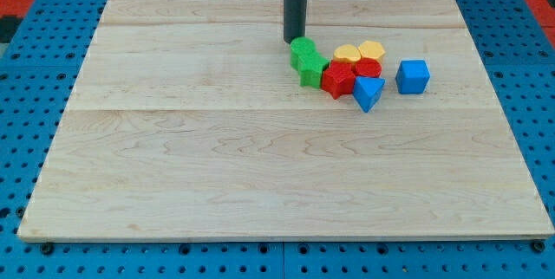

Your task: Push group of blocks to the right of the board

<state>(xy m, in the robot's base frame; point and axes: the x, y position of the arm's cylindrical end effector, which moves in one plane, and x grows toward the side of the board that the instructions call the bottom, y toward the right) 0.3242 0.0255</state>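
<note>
My tip (pixel 294 40) stands on the board at the upper middle, touching the top-left edge of a green block (pixel 303 50). A second green block (pixel 312 68) lies just below it. To their right sit a red star-like block (pixel 337 79), a second red block (pixel 367 68), a yellow block (pixel 347 54) and a yellow hexagonal block (pixel 371 50). A blue triangular block (pixel 367 93) lies at the cluster's lower right. A blue cube (pixel 413 76) stands a little apart at the view's right.
The wooden board (pixel 217 166) lies on a blue perforated table (pixel 26 71). The board's right edge (pixel 512 123) is well to the right of the blue cube.
</note>
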